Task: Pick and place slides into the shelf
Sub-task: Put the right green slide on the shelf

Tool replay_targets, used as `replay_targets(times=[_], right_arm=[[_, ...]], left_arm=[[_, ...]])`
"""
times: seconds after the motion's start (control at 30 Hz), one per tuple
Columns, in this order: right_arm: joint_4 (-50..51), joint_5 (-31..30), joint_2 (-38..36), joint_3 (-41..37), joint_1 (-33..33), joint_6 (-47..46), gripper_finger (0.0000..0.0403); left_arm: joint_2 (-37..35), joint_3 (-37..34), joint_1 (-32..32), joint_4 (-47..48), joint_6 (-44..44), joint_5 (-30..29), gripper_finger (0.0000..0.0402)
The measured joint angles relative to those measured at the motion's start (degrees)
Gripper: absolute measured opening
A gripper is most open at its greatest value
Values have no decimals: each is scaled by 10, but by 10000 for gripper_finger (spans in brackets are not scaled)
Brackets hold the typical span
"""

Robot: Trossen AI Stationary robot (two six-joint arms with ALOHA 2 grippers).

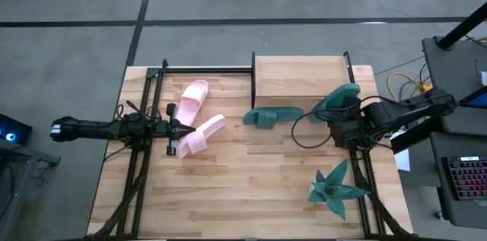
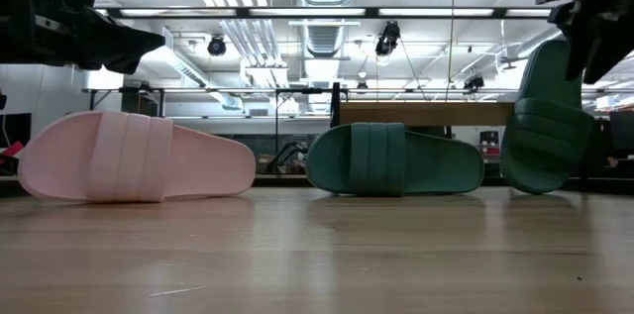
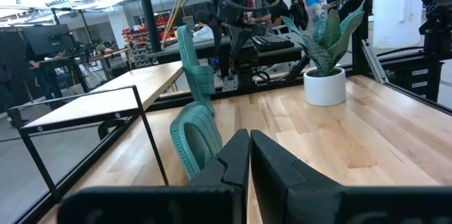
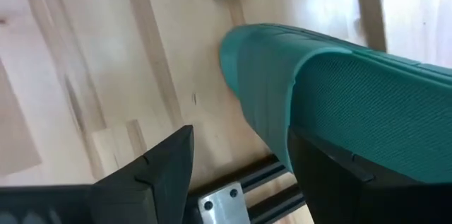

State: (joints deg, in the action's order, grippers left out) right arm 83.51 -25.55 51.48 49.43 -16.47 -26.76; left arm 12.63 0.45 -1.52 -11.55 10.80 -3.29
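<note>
Shelf (image 1: pixel 298 79) at the surface's (image 1: pixel 251 188) far edge, bare. Right gripper (image 1: pixel 340 117) beside it, fingers part open at a teal slide (image 1: pixel 338 98) propped tilted. Second teal slide (image 1: pixel 272 115) on its side before the shelf; pink pair (image 1: pixel 196 118) near left gripper (image 1: pixel 170 129), fingers closed, empty. Slides look light, soft foam: grip the sole edge or strap.

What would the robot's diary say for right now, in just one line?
right gripper: reaches for dark teal-green soft slide by light-wood shelf | left gripper: shut, between pale pink slides | other teal slide: on table
</note>
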Motion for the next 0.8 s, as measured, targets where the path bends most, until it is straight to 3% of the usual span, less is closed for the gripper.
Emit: replay_targets(times=[0.2, 0.53, 0.8], right_arm=[[-16, -45, -15, -50, 0, 2, 219], [-35, -59, -14, -60, 1, -6, 219], [-63, -58, 5, -61, 62, -1, 219]], left_arm=[[0, 0, 0, 0, 0, 0, 0], [0, 0, 0, 0, 0, 0, 0], [0, 0, 0, -1, 1, 0, 0]])
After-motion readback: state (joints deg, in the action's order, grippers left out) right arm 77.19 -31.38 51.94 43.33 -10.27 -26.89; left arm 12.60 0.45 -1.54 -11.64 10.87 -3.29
